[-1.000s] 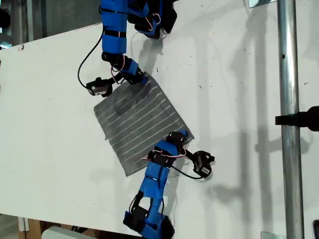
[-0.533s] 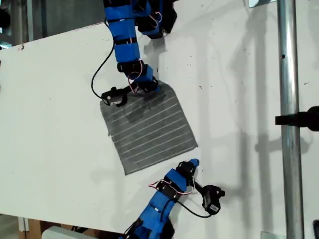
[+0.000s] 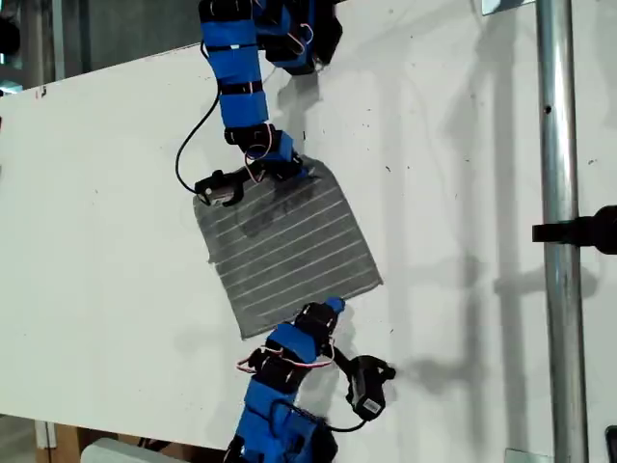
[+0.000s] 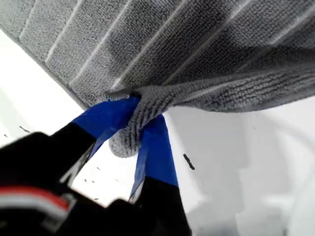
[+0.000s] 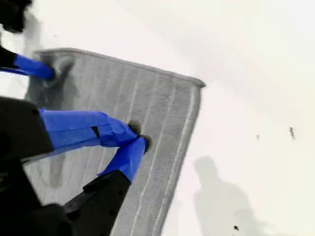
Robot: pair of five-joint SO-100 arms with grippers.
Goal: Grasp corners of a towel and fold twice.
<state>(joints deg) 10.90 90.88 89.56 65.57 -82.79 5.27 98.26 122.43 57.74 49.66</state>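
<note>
Reading the exterior view from 9 o'clock to 3 o'clock: the table (image 3: pixel 96 193) is a flat, matte white board with small dark specks.

1. Towel position. The towel (image 3: pixel 289 246) lies near the middle of the table, spread in 1 layer, its sides askew to the table edges. No fold is visible. I judge that 0 of the 2 folds are done.

2. First grasp. My first gripper (image 3: pixel 299 172) sits at the towel's 12 o'clock corner. The first wrist view shows its blue jaws clamped on that corner (image 4: pixel 125 142), with the cloth bunched into a thick roll between them. This grasp looks made.

3. Second grasp. My second gripper (image 3: pixel 333 307) is at the towel's 5 o'clock edge, between 2 corners and not on either. In the second wrist view its jaws are narrow, tips almost meeting over the cloth. I cannot tell whether any fabric is caught. I judge this grasp not secured.

4. Material. The cloth is dark grey looped terry with thin parallel white stripes and a stitched hem. It is soft, limp and roughly square, so expect sag when lifted.

5. Surroundings. A smooth round metal pole (image 3: pixel 559 193) stands at 3 o'clock, well apart from the towel.
</note>
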